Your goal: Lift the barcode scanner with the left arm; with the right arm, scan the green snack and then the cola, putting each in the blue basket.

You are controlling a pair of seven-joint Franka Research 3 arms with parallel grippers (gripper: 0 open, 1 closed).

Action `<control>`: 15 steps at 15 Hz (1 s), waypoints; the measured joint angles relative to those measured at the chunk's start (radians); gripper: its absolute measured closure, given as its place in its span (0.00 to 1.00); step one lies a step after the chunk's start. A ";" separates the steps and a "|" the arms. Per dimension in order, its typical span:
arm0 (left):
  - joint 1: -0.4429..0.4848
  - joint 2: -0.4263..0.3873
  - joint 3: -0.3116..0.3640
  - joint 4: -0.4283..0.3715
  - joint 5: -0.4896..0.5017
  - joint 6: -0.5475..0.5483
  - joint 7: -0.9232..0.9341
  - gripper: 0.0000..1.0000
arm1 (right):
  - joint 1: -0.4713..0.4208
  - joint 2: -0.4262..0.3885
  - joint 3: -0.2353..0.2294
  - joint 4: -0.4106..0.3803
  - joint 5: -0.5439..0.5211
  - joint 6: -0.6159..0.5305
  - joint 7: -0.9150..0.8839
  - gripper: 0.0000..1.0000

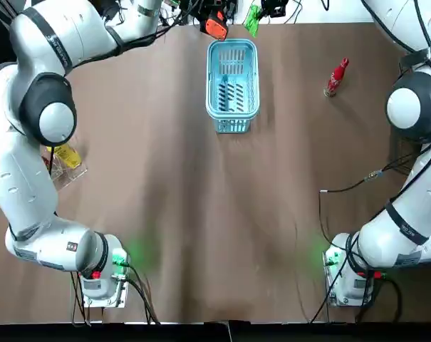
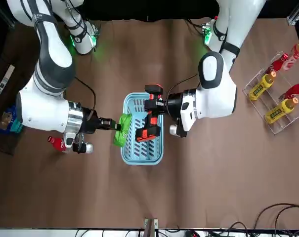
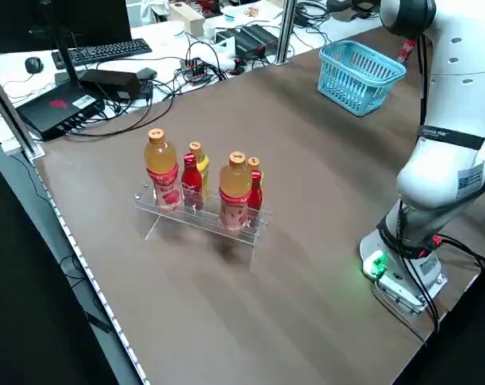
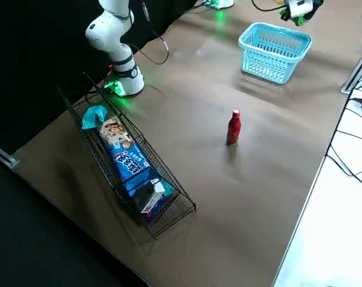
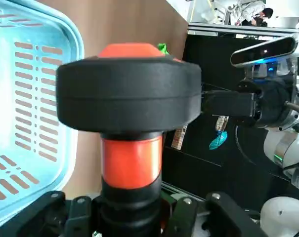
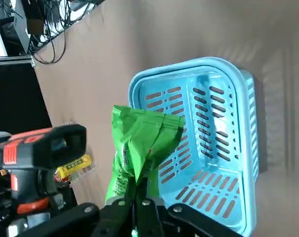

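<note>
My left gripper (image 2: 158,104) is shut on the handle of the black-and-orange barcode scanner (image 2: 149,129), which hangs in the air over the blue basket (image 2: 124,149). My right gripper (image 2: 111,125) is shut on the green snack bag (image 2: 123,130) and holds it over the basket's rim on the right arm's side, close beside the scanner. In the right wrist view the snack (image 6: 139,143) hangs above the basket (image 6: 248,128), with the scanner (image 6: 40,148) next to it. The red cola bottle (image 4: 234,127) stands upright on the table, well to the right of the basket (image 1: 209,71).
A clear rack of drink bottles (image 3: 202,192) stands on the left arm's side of the table. A wire basket of packaged snacks (image 4: 127,167) lies along the right edge. Cables run near the right arm's base (image 1: 350,278). Brown tabletop stretches between both bases and the basket.
</note>
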 joint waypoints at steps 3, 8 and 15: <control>-0.012 0.000 0.000 0.000 0.000 0.000 0.002 0.93 | 0.002 0.000 0.000 0.000 0.001 0.005 0.001 0.99; -0.031 0.002 0.004 0.000 0.035 0.054 0.030 0.93 | 0.006 0.000 0.000 0.000 0.003 0.028 0.002 0.99; -0.085 0.018 0.006 0.000 0.036 0.171 0.058 0.93 | 0.004 0.000 -0.004 0.000 0.003 0.031 0.002 0.99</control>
